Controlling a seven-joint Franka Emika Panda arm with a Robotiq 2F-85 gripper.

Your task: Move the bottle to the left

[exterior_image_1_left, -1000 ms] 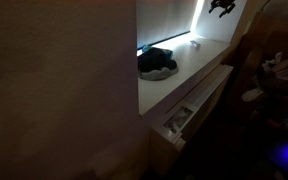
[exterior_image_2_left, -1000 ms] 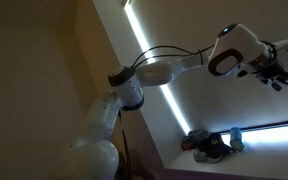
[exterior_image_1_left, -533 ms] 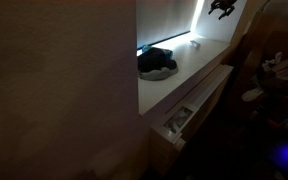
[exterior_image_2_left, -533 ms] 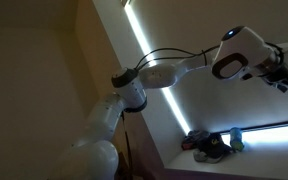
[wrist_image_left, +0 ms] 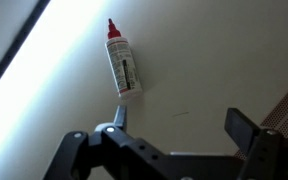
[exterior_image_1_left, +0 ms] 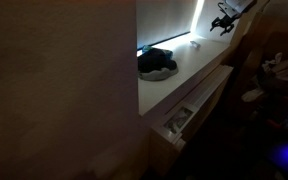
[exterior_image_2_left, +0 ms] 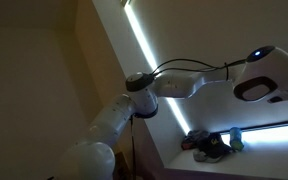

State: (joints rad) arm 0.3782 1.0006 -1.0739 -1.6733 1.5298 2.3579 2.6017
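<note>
1 bottle (wrist_image_left: 123, 66) lying flat, red cap, label print unreadable | tool (wrist_image_left: 177, 116) spread wide, holding nothing

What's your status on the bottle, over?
Gripper open, empty. Bottle lying on its side, untouched, ahead of gripper. Nothing seen in between.

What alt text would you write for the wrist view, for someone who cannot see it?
A small white bottle with a red cap lies flat on a pale surface, cap toward the top of the picture. Below it the dark gripper is open and holds nothing. A bright band crosses the upper left corner.
</note>
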